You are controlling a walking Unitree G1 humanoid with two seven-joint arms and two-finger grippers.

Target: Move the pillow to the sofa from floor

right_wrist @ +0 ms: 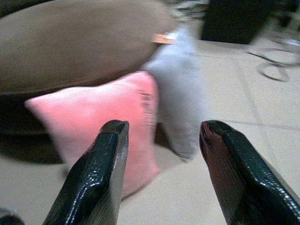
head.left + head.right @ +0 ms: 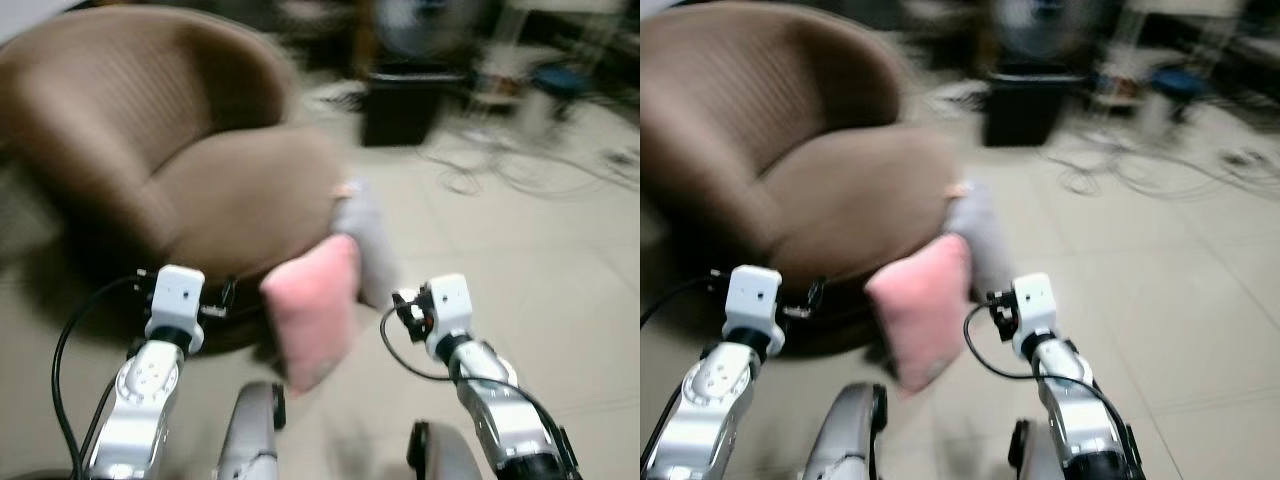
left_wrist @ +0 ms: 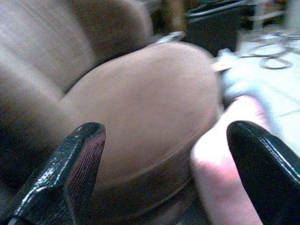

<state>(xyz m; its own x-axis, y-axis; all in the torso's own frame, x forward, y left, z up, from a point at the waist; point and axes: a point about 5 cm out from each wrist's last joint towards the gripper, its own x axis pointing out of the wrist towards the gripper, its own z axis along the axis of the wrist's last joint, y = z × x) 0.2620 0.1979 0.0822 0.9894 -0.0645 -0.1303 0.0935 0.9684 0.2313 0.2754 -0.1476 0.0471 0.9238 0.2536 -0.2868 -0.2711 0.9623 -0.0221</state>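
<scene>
Pillow point(image 2: 312, 308) — seemingly against sofa point(image 2: 150, 160) edge

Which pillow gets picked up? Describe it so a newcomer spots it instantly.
Start at the brown sofa. On the floor against its front edge lean two pillows. Take the pink pillow, nearer the robot; the grey pillow stands just behind it.

Blurred frame. Round brown upholstered sofa chair point(image 2: 170, 160) fills the upper left. Pink square pillow point(image 2: 312, 310) stands on edge on the pale tiled floor point(image 2: 520, 260), leaning against the chair's front edge; a grey pillow point(image 2: 368, 250) leans just behind it, also against the chair. Left silver arm point(image 2: 150, 390) reaches toward the chair's base; right silver arm point(image 2: 470, 370) is raised beside the pillows. Black box point(image 2: 400, 105) and loose cables point(image 2: 520, 170) lie beyond the chair.
</scene>
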